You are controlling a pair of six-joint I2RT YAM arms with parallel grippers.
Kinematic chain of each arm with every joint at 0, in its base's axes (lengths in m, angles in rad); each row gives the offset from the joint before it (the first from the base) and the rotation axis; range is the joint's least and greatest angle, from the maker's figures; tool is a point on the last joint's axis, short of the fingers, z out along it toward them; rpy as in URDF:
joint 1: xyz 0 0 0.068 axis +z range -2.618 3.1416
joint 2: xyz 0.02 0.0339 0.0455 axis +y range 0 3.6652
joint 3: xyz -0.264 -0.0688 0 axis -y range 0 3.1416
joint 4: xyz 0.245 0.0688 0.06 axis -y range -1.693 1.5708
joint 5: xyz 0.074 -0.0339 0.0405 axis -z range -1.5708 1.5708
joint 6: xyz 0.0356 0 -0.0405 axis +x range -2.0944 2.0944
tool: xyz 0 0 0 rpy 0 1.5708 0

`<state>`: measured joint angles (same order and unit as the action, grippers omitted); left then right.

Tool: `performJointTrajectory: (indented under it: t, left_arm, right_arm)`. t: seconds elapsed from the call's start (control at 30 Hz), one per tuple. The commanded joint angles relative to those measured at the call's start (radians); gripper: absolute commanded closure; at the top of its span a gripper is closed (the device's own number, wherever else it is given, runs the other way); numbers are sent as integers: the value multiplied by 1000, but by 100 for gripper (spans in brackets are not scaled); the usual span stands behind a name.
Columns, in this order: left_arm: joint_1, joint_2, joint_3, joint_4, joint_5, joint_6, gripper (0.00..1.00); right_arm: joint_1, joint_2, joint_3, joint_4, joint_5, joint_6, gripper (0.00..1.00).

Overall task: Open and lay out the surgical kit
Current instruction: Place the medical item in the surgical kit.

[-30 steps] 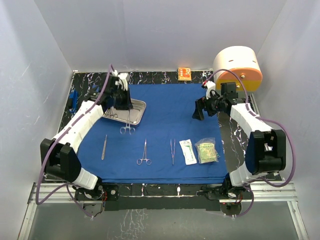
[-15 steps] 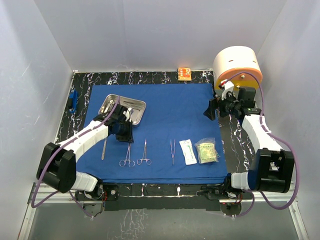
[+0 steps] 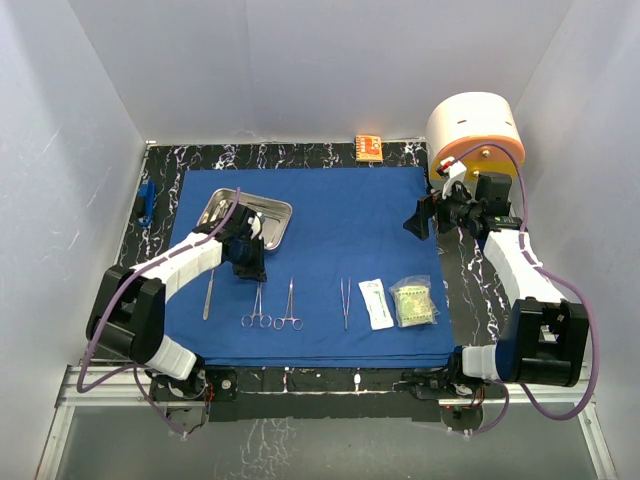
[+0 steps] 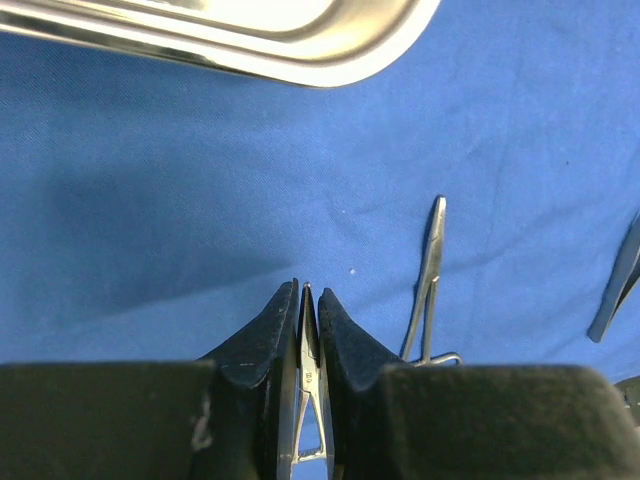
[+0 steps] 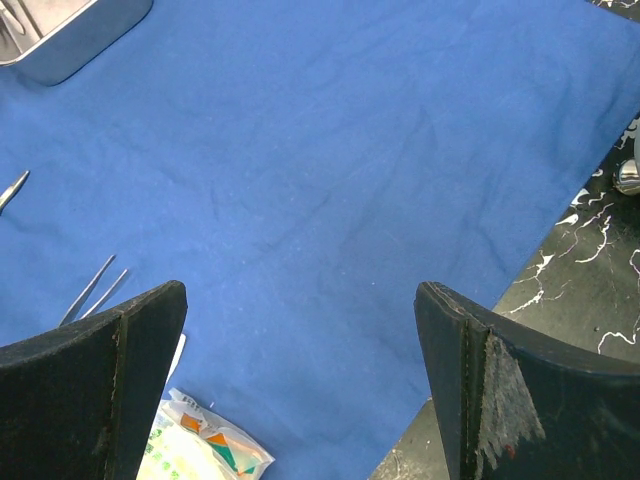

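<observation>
Left gripper [image 4: 306, 290] seemingly tight on forceps [image 4: 307, 378], right gripper [image 5: 300, 290] spread wide

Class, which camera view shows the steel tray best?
Top view: nearly the whole tray shows, its outline clear. The left wrist view catches only its near rim; the right wrist view shows just one corner.

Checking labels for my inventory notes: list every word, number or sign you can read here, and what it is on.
No text reads clearly.
Orange box: print too small.
Green packet: coloured print, blurred.
White packet: print too small.
Forceps in left hand: tiny mark, unreadable.
</observation>
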<state>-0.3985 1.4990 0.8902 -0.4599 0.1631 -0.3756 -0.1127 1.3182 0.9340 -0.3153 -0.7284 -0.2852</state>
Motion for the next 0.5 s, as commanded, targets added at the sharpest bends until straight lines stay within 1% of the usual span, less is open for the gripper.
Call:
performJointTrajectory:
  t: [0.0,0.47]
  left_arm:
    - [20,19,18,-3,1,-7,100]
    - [20,48,14,7,-18,10,100]
  right_arm:
    - [-2,-8,0,53,-32,5,2]
    - [-4,-7,4,49,-43,6,2]
